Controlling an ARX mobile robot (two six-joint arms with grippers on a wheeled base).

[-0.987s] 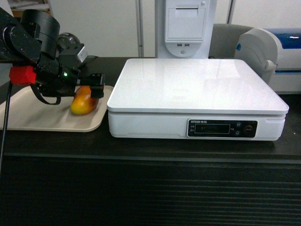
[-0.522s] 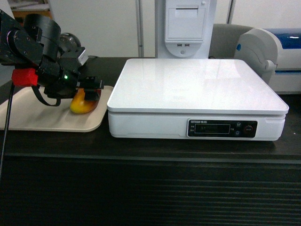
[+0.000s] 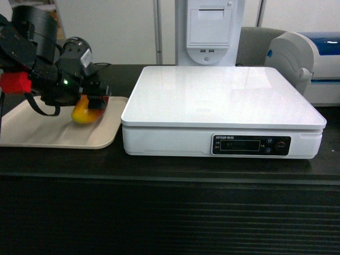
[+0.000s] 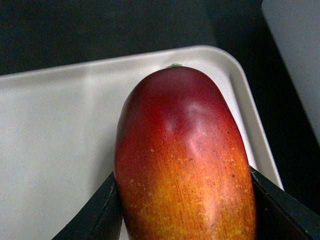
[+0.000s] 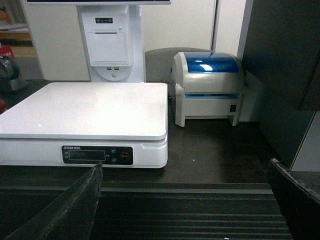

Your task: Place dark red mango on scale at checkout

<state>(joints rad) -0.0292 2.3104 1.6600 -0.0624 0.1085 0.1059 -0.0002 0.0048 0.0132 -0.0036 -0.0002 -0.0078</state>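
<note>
Fruit first: one dark red mango (image 3: 85, 112), at the left of the head view, clenched between the black fingers (image 4: 97, 215) of the left gripper (image 3: 94, 102). In the left wrist view the mango (image 4: 185, 165) fills the centre, dark red at its far end and orange-yellow toward the camera, with a finger pressed against each side. It sits over the one beige tray (image 3: 32, 133); whether it touches the tray cannot be told.

One scale (image 3: 223, 106) takes up the middle of the head view, a flat white square platform with a black display strip (image 3: 251, 144) on its front. It stands just beside the tray's right edge, and nothing lies on the platform.

Two grippers in all. The right gripper (image 5: 185, 210) shows only in its own wrist view, at the bottom of the frame, its two dark fingers (image 5: 65, 210) spread wide apart with nothing between them, pointed at the scale (image 5: 85, 112).

The checkout (image 3: 170, 212) is a dark counter with a ribbed front panel across the lower part of the head view; tray and scale both rest on its top. Behind the scale rises one white kiosk post (image 3: 210, 29) with a printer slot. At the right stands one label printer (image 5: 207, 87), white with a blue lid. Pale walls close the room behind.
</note>
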